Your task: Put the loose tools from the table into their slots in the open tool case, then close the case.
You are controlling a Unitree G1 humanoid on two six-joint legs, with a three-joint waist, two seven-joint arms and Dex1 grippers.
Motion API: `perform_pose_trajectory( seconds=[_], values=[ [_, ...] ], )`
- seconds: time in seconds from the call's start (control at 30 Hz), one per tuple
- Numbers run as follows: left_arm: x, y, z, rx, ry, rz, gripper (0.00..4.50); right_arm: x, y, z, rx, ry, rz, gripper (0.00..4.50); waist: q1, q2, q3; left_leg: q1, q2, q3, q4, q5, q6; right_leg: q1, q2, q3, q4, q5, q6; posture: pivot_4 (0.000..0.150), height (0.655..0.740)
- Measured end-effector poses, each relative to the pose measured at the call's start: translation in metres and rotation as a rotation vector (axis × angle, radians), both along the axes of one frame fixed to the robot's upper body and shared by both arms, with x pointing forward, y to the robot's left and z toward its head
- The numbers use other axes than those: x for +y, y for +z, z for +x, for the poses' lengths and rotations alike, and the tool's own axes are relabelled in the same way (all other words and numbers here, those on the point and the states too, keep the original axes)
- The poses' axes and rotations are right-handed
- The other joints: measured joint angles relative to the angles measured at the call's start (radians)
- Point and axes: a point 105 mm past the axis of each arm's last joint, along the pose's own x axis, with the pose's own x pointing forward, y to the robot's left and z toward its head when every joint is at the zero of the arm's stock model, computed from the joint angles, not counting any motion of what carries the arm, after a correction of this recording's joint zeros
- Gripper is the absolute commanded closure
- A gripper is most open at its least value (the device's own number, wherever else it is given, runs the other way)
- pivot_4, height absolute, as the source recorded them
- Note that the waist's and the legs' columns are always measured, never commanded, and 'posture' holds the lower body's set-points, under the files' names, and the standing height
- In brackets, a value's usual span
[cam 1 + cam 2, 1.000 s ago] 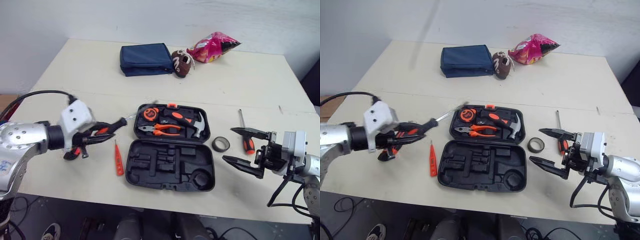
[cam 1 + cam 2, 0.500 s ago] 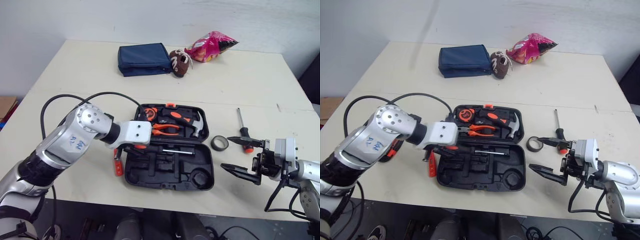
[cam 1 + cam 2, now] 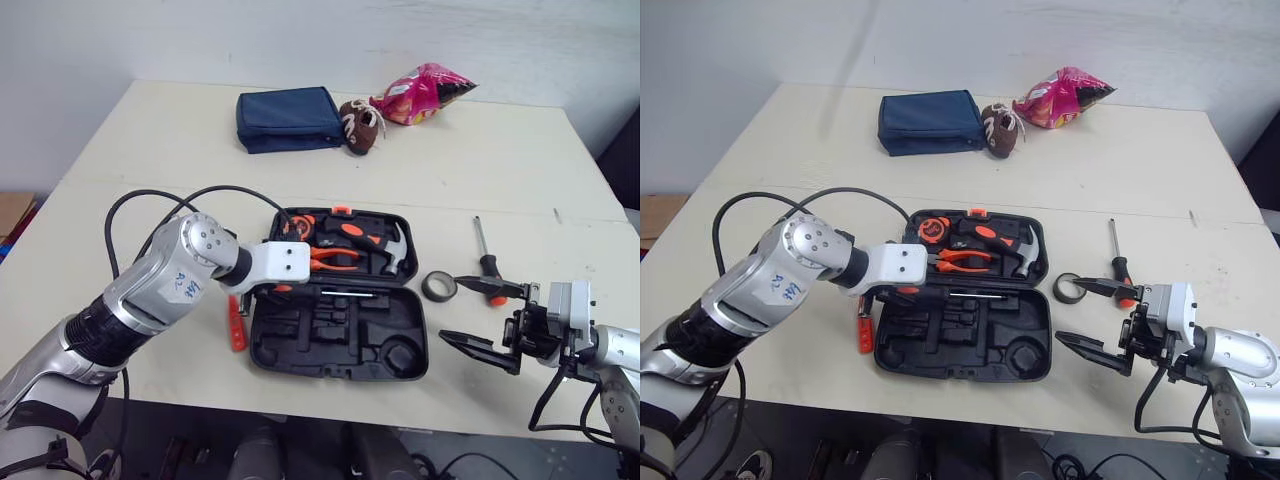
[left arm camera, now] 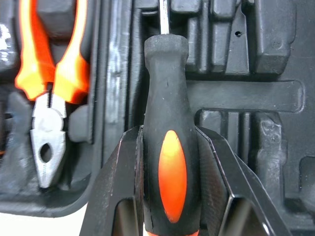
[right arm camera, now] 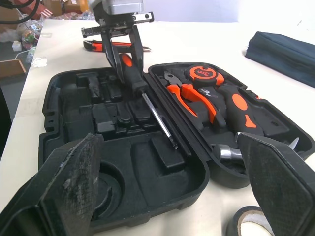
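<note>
The left claw (image 4: 168,133), pinching the screwdriver (image 4: 165,73), should lower it level into the case (image 3: 340,374) slot before letting go.

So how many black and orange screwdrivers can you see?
2. One screwdriver is gripped in the left end effector over the open tool case; the other screwdriver lies on the table right of the case, past the tape roll. More may be hidden.

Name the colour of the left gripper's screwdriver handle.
The screwdriver handle in the left gripper is black with an orange inset, clearest in the left wrist view.
</note>
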Motion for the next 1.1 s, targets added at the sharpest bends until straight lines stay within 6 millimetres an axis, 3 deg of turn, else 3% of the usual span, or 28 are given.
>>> perform_pose_trajectory(
  seconds=[0.6, 0.77, 0.93, 1.07, 1.1],
  values=[
    [-0.016, -0.005, 0.004, -0.03, -0.052, 0.006, 3.71, 0.004, 0.005, -0.001, -0.023, -0.001, -0.001, 0.0, 0.0, 0.0, 0.0, 0.0, 0.0, 0.0, 0.001, 0.0, 0.0, 0.0, 0.0, 0.0, 0.002, 0.0, 0.0, 0.15, 0.74],
    [-0.023, -0.005, 0.001, -0.021, -0.077, -0.014, 1.39, 0.004, 0.004, -0.001, -0.02, -0.007, 0.0, 0.0, 0.001, 0.0, 0.0, 0.0, 0.0, 0.0, 0.001, 0.0, 0.0, 0.0, 0.0, 0.0, 0.002, 0.0, 0.0, 0.15, 0.74],
    [-0.03, 0.024, -0.006, -0.07, -0.125, -0.08, 1.39, 0.006, 0.003, -0.004, -0.003, 0.002, 0.005, 0.0, -0.001, 0.0, 0.0, 0.0, 0.0, 0.0, 0.001, 0.0, 0.0, 0.0, 0.0, 0.0, 0.002, 0.0, 0.0, 0.15, 0.74],
    [-0.022, 0.045, -0.019, -0.057, -0.145, -0.129, 1.39, 0.008, 0.004, -0.005, 0.002, 0.007, 0.007, 0.0, -0.001, 0.0, 0.0, 0.001, 0.0, 0.0, 0.002, 0.0, 0.0, 0.0, 0.0, 0.0, 0.003, 0.0, 0.0, 0.15, 0.74],
    [-0.022, 0.048, -0.022, -0.044, -0.146, -0.176, 1.63, 0.008, 0.004, -0.005, 0.004, 0.009, 0.01, 0.0, 0.0, 0.0, 0.0, 0.001, 0.0, 0.0, 0.002, 0.0, 0.0, 0.0, 0.0, 0.0, 0.003, 0.0, 0.0, 0.15, 0.74]
  ],
)
